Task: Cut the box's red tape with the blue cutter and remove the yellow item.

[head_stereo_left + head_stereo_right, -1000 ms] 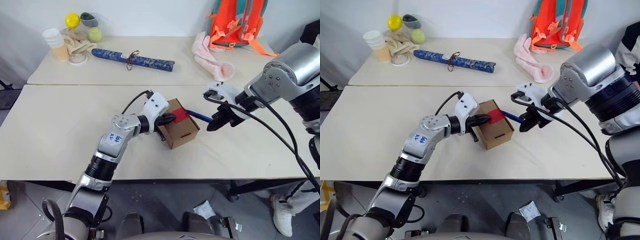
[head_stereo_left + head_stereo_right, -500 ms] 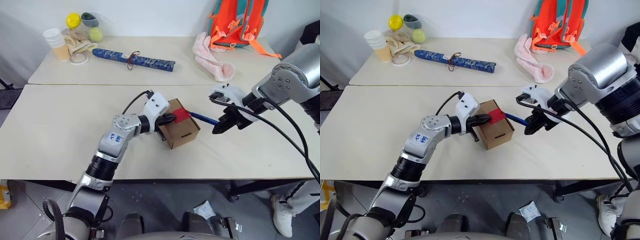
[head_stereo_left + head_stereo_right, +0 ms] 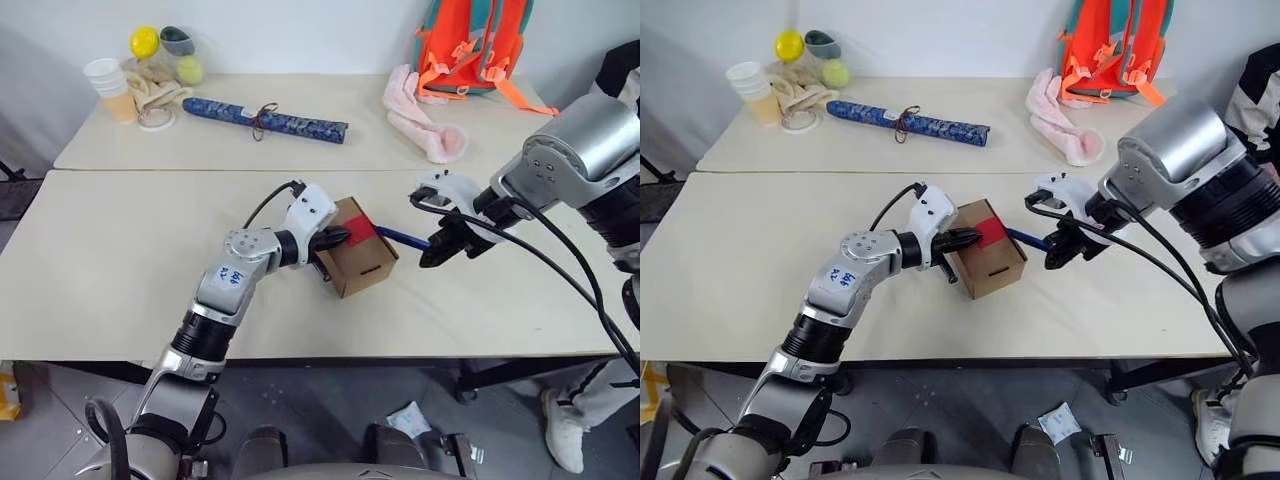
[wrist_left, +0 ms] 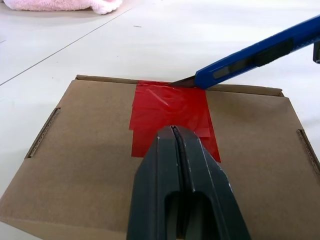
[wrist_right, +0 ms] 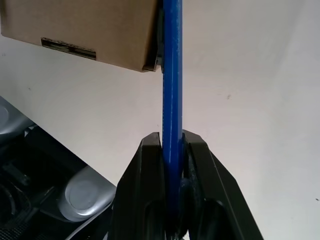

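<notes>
A: What's different from a second ago?

B: Little. The right gripper (image 3: 1058, 252) still clamps the blue cutter (image 4: 250, 57), its blade tip at the red tape (image 4: 172, 115) edge on the box (image 3: 358, 258).

A: And the left gripper (image 4: 175, 131)?

B: Closed, empty, pressing the lid. The tape looks partly cut; the cut is under way.

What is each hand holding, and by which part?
Right hand grips the cutter by its rear end. Left hand is shut, holding nothing, pressed on the box.
</notes>
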